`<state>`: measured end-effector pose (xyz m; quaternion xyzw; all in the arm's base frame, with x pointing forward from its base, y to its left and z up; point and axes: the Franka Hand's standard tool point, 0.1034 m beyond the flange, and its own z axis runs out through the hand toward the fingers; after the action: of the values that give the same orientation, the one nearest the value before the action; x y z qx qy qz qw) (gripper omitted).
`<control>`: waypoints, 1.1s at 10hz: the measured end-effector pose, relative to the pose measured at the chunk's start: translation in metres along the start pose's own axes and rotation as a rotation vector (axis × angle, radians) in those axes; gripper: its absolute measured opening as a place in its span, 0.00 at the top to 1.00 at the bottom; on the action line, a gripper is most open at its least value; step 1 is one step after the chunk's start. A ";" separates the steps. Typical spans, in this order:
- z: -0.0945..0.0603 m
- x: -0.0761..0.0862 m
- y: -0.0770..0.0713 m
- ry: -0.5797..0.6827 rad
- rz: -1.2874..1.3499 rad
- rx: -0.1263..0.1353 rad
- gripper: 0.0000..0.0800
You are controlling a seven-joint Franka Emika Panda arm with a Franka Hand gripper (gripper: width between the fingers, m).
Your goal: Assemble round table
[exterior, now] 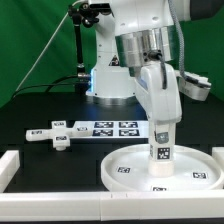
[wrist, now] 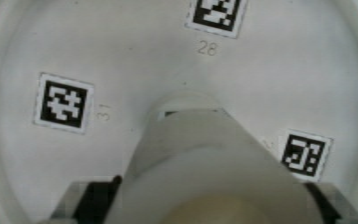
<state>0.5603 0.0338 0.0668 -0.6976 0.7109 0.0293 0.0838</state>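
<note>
The large rimmed round disc (exterior: 160, 170) lies flat on the black table at the exterior view's lower right. My gripper (exterior: 160, 137) is shut on the short thick cylinder leg (exterior: 160, 152) and holds it upright with its lower end at the middle of the disc. In the wrist view the leg (wrist: 202, 150) runs from between my fingers (wrist: 98, 200) down to the disc (wrist: 140, 60), whose tags show around it. The cross-shaped piece (exterior: 55, 133) lies on the table at the exterior view's left.
The marker board (exterior: 112, 128) lies behind the disc, near the robot base. A white rail (exterior: 20, 165) frames the table's left and front edges. A black stand (exterior: 78, 40) rises at the back left before a green backdrop.
</note>
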 end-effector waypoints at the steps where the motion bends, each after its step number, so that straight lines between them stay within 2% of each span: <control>1: 0.000 0.000 0.000 0.000 -0.037 0.000 0.39; 2: 0.000 -0.001 0.000 0.001 -0.084 -0.004 0.39; 3: 0.000 -0.006 -0.001 -0.002 -0.146 -0.010 0.26; 4: -0.002 -0.010 -0.004 -0.003 -0.235 -0.006 0.20; 8: -0.001 -0.011 -0.004 -0.005 -0.530 -0.005 0.19; 11: -0.002 -0.008 -0.006 0.012 -0.916 -0.016 0.19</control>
<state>0.5664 0.0413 0.0708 -0.9408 0.3296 -0.0093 0.0788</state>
